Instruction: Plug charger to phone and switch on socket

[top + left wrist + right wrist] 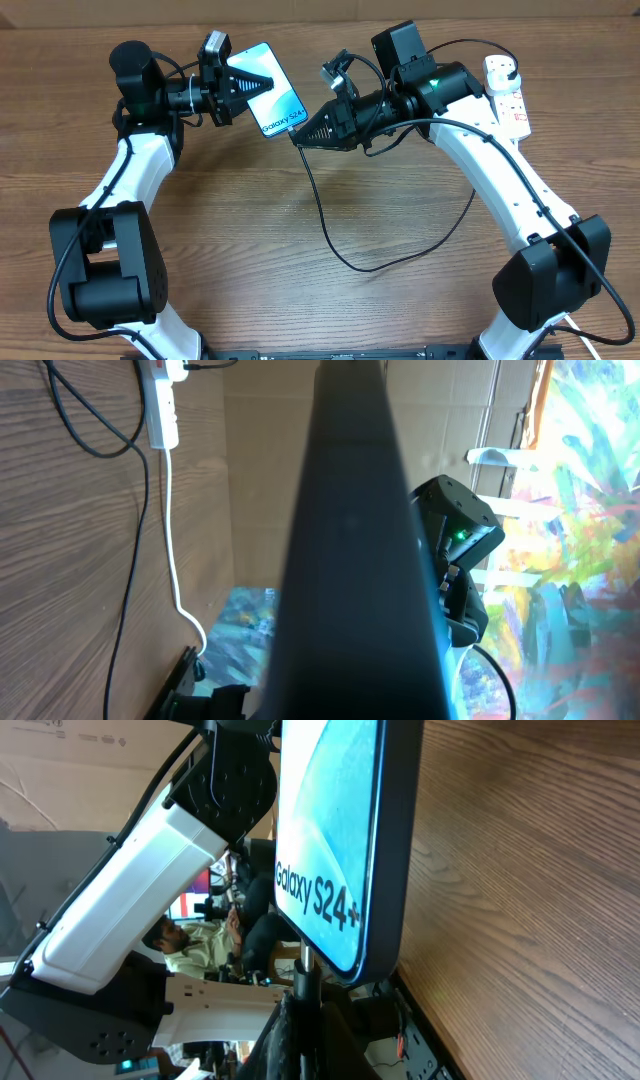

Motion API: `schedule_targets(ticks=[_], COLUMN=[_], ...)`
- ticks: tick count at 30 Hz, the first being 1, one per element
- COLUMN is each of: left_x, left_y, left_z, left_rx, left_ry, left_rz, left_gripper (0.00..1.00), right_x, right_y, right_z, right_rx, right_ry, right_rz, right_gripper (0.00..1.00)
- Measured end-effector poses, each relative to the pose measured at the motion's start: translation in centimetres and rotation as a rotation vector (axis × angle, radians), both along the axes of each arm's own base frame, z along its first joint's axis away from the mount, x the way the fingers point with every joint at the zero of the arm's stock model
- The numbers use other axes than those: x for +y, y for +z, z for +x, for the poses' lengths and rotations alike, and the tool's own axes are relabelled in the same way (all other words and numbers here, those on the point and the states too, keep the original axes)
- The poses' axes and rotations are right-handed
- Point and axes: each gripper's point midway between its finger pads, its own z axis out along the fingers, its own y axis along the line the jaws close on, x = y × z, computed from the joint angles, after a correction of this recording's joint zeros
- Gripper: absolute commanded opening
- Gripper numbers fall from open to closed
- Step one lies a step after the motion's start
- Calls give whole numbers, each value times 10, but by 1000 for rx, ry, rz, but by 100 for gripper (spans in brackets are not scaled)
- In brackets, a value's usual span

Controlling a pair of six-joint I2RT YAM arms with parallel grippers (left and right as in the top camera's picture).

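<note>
My left gripper (258,85) is shut on the phone (272,95) and holds it above the table with its blue "Galaxy" screen facing up. In the left wrist view the phone's dark body (350,560) hides the jaws. My right gripper (303,133) is shut on the connector tip (303,970) of the charger (330,235). The tip meets the phone's (340,840) lower short edge; how deep it sits I cannot tell. The black cable loops across the table to a white plug (512,70) on the white socket (507,97) at the far right.
The socket (160,400) trails a thick white cord (175,550) toward the table's edge. The left arm's white link (130,890) stands to the left of the phone. Both arm bases (100,270) (550,280) stand at the near corners.
</note>
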Motion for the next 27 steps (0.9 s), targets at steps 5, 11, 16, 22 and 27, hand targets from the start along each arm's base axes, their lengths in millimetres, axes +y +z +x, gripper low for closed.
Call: schedule_targets(ticks=[5, 11, 16, 22, 27], left_x=[0, 0, 0, 0, 0], left_y=[0, 0, 0, 0, 0], left_z=[0, 0, 0, -1, -1], left_rx=[0, 0, 0, 1, 1], left_ry=[0, 0, -1, -4, -4], left_rz=[0, 0, 0, 0, 0], left_gripper=[4, 4, 4, 4, 4], right_x=[0, 0, 2, 4, 4], right_y=[0, 0, 0, 0, -1], right_z=[0, -1, -2, -5, -6], right_rx=[1, 5, 5, 4, 11], right_ry=[0, 0, 5, 14, 14], right_rz=[-1, -2, -2, -2, -5], right_gripper=[4, 4, 4, 4, 4])
